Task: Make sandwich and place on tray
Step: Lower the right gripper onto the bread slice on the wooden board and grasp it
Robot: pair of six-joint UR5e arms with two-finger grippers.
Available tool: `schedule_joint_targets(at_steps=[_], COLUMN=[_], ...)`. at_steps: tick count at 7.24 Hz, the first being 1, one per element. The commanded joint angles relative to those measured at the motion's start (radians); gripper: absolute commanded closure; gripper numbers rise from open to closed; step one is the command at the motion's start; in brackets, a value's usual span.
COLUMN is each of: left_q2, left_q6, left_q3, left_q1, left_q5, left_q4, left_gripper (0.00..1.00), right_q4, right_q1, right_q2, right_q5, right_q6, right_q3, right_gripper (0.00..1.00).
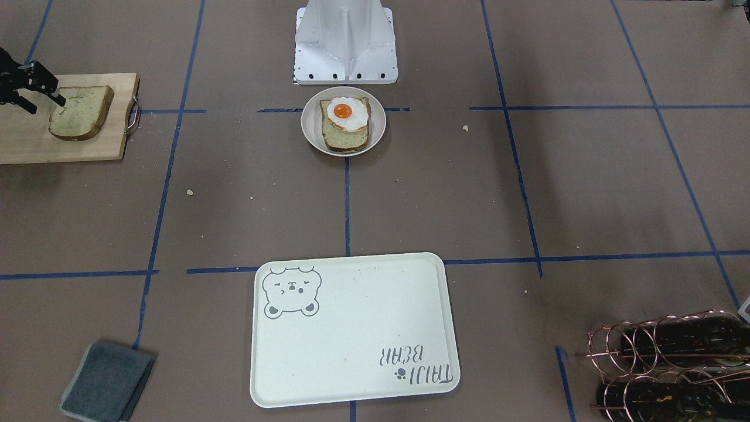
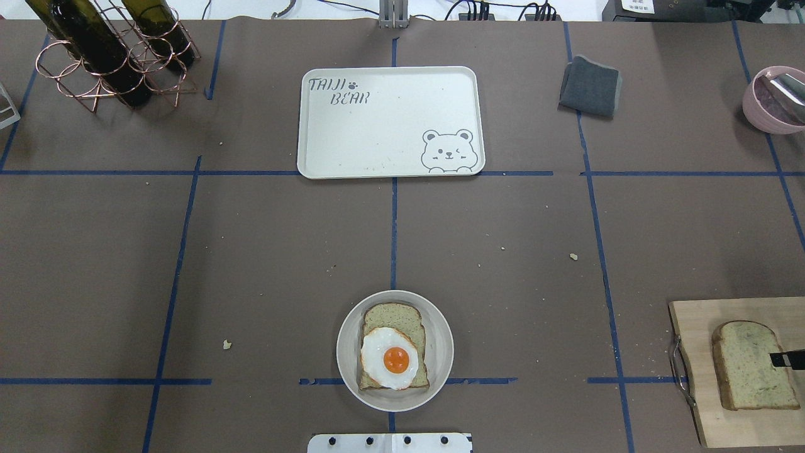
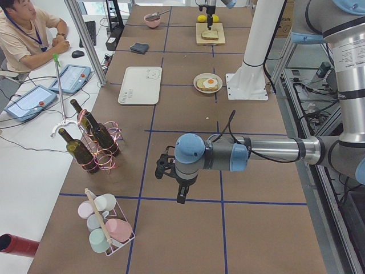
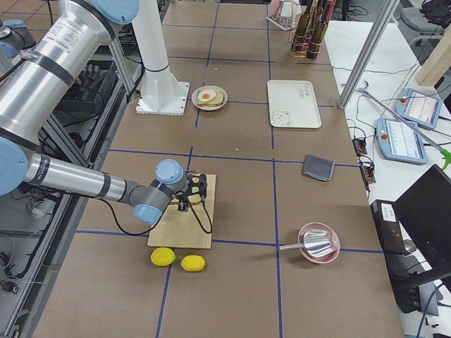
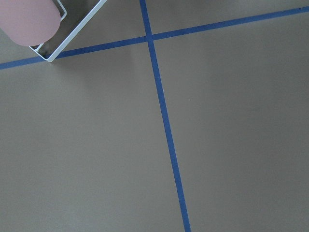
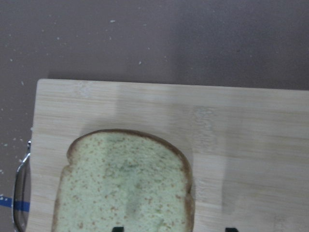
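A bread slice [image 1: 345, 139] topped with a fried egg [image 1: 347, 112] lies in a round white bowl [image 1: 310, 126] near the robot base. A second bread slice [image 1: 82, 111] lies on the wooden cutting board [image 1: 105, 143]. My right gripper [image 1: 42, 102] is open over that slice; in the right wrist view [image 6: 174, 228] one fingertip is over the bread [image 6: 125, 183] and the other over bare board. The cream bear tray [image 1: 351, 328] is empty. My left gripper [image 3: 177, 191] hangs over bare table far off; I cannot tell if it is open.
A grey cloth [image 2: 590, 85] lies right of the tray. A copper rack with wine bottles [image 2: 107, 56] stands at the far left. A pink bowl [image 2: 770, 100] sits far right. Two lemons [image 4: 176, 259] lie beside the board. A cup rack [image 3: 105, 225] stands near my left arm.
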Motion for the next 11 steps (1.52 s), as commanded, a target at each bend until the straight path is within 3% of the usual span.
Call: schedule_joint_targets(at_steps=[1,5,6,7,11], left_q2=[0.0,0.001,0.001,0.001,0.003], left_q6=[0.0,0.0,0.0,0.0,0.0], left_q3=[0.001,0.003,0.004,0.003,0.001], left_q1=[0.0,-0.001,-0.001,-0.001,-0.001], left_q5=[0.0,0.0,0.0,0.0,0.0], left_q4=[0.0,0.001,0.003,0.003,0.003], left_gripper=[0.0,0.0,0.0,0.0,0.0], right_q4=[0.002,0.0,0.002,0.002,0.051], right_q1=[-0.022,-0.043,-0.042,-0.042,-0.037], right_q2=[0.004,0.027,0.026,0.027,0.032], right_q5=[-0.012,-0.012,-0.012,-0.01,0.013], right_q6=[0.002,0.003,0.003,0.002,0.0], right_q3=[-0.021,-0.024,-0.025,-0.025,-0.015], right_gripper=[0.31,0.46,0.94,1.0,1.0])
